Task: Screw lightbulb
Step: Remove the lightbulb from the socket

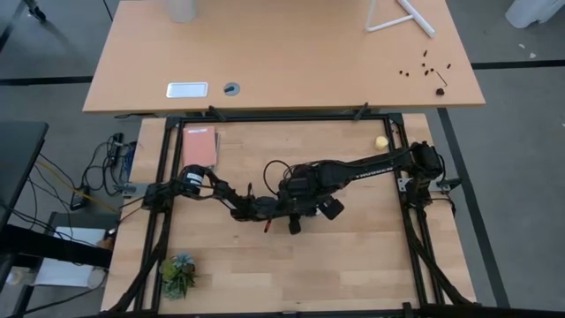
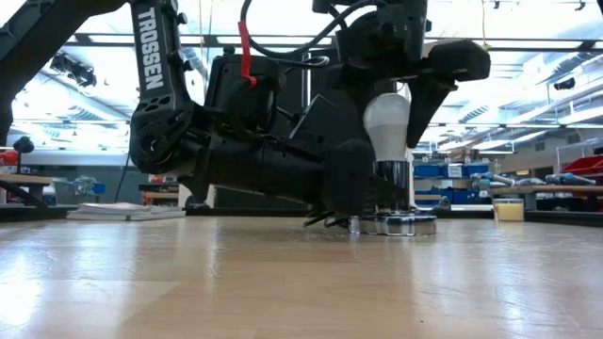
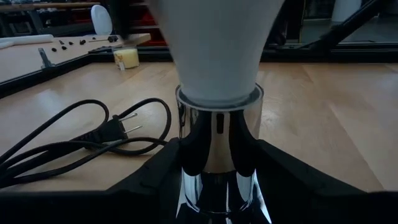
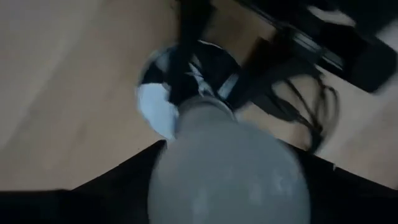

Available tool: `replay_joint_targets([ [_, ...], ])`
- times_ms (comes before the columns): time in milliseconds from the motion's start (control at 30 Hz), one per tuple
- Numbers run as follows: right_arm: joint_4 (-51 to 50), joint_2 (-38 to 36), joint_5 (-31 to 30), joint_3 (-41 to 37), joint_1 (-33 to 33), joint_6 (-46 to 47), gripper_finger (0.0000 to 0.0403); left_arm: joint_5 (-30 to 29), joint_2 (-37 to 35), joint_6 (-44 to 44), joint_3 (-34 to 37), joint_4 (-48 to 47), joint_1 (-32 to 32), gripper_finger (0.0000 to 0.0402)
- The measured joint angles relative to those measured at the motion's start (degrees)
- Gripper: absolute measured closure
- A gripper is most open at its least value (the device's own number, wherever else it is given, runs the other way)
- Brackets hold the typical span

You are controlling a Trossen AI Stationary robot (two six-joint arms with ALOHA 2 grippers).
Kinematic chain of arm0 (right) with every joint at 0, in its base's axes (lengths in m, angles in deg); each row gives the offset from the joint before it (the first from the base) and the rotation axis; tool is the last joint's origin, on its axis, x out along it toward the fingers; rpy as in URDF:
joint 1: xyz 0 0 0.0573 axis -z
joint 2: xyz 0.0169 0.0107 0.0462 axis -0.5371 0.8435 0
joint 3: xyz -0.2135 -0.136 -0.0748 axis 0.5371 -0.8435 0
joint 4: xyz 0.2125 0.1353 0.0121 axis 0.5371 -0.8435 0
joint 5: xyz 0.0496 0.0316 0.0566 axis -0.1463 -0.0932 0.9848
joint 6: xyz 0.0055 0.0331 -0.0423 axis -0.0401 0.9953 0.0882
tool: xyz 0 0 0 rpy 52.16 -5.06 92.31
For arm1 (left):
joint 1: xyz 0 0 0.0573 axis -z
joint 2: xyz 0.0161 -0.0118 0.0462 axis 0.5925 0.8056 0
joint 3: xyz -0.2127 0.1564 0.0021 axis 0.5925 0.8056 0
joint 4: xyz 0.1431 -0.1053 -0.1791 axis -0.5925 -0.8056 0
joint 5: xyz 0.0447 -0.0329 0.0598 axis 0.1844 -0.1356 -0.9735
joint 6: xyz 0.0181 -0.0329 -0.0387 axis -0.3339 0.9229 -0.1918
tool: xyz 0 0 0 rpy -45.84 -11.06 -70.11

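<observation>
Two pincers share this job: my right pincer (image 2: 388, 104) opens around the lightbulb (image 2: 386, 127) from above to release it, while my left pincer (image 3: 217, 180), gripping beneath, steadies the chrome socket (image 2: 393, 200) on the bench (image 2: 283, 282).

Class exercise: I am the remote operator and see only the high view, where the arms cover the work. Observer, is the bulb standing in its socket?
Observer: Yes. In the low view the white pear-shaped lightbulb stands upright in the shiny chrome socket.
Operator: What holds the socket?
Observer: The left gripper clamps its chrome stem from both sides.
Operator: And the right gripper?
Observer: It is opening around the bulb's globe from above.
</observation>
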Motion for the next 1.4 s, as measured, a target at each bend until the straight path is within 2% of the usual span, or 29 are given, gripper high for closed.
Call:
replay_joint_targets([
  [200, -1.48, -0.18, -6.74, 0.09, -2.54, 1.66, 0.0086, 0.82, 0.0, -0.17, 0.0, -0.01, 0.11, 0.0219],
  [433, -1.69, -0.38, -6.56, 0.09, -4.29, 7.25, 0.0089, 0.86, 0.0, 0.03, 0.0, 0.26, 0.15, 0.0219],
  [633, -3.8, -2.25, -5.56, 0.02, -4.27, 15.79, 0.0098, 0.97, 0.0, 0.03, 0.0, 0.31, 0.17, 0.0219],
  [800, -1.42, -5.08, -0.67, 0.02, -3.69, 22.2, 0.0103, 0.93, 0.02, 0.0, 0.0, 0.37, 0.23, 0.0219],
  [933, -1.71, -7.18, -0.32, -0.06, -3.44, 26.14, 0.0103, 0.84, 0.01, 0.05, 0.0, 0.39, 0.2, 0.0219],
  [1133, -1.66, -11.51, -0.52, -4.2, -3.42, 30.99, 0.0107, 0.79, 0.02, 0.05, 0.0, 0.4, 0.2, 0.0219],
  [1400, -0.53, -19.72, -2.71, -14.61, -5.14, 40.93, 0.0114, 0.74, 0.02, 0.05, 0.0, 0.39, 0.17, 0.0219],
])
